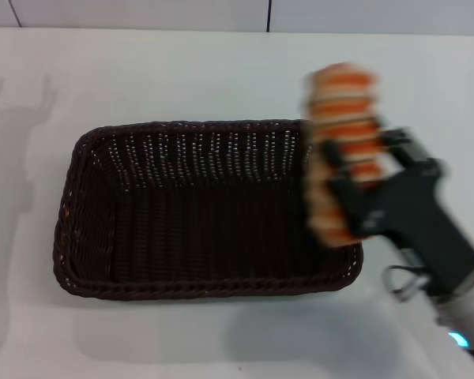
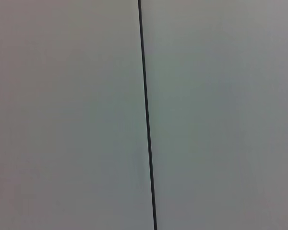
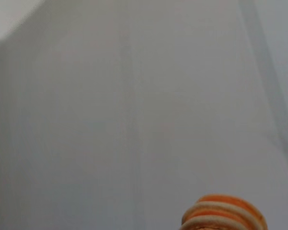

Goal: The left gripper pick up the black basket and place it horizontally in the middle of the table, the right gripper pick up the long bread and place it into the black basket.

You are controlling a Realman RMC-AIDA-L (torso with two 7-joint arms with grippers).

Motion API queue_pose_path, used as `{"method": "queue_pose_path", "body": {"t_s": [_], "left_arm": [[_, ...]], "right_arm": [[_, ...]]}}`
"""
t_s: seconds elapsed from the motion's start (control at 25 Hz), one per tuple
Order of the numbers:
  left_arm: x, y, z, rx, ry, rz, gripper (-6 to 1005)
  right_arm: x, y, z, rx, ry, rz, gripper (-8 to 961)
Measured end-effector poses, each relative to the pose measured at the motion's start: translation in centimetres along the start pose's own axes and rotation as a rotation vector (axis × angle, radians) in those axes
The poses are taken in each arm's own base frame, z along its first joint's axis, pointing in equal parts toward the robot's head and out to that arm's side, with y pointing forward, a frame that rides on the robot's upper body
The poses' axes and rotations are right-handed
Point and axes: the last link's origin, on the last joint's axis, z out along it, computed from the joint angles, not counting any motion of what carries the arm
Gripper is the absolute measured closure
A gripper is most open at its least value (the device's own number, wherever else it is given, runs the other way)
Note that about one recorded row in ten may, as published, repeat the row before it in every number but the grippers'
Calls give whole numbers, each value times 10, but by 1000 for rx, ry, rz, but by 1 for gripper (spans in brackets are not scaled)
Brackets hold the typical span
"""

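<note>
The black basket [image 1: 197, 209] lies lengthwise across the middle of the white table [image 1: 182, 71], empty inside. My right gripper [image 1: 355, 178] is shut on the long bread [image 1: 341, 150], a tan roll with orange stripes, and holds it on end above the basket's right end. The bread's tip also shows in the right wrist view [image 3: 224, 213]. My left gripper is out of view; the left wrist view shows only a pale wall with a dark seam [image 2: 146, 115].
A shadow of an arm falls on the table at the far left [image 1: 16, 103]. A wall with a seam [image 1: 268, 14] runs behind the table's far edge. The right arm's blue light [image 1: 458, 339] shows at the lower right.
</note>
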Motion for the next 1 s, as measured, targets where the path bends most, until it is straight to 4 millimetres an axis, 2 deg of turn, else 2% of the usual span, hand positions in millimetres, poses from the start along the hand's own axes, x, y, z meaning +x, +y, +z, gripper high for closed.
{"method": "queue_pose_path", "body": {"t_s": [0.12, 0.2, 0.44, 0.76, 1.0], "left_arm": [[0, 0, 0, 0, 0, 0, 211], [0, 0, 0, 1, 0, 0, 211], [0, -2, 0, 15, 1, -5, 212], [-1, -5, -1, 28, -3, -5, 213], [-4, -10, -3, 51, -14, -3, 213]], "right_arm": [[7, 14, 19, -117, 44, 28, 461], [11, 20, 28, -156, 77, 55, 438], [23, 22, 41, -187, 166, 90, 353], [16, 10, 38, -121, 114, 89, 199], [-1, -14, 11, 61, -3, 58, 133]]}}
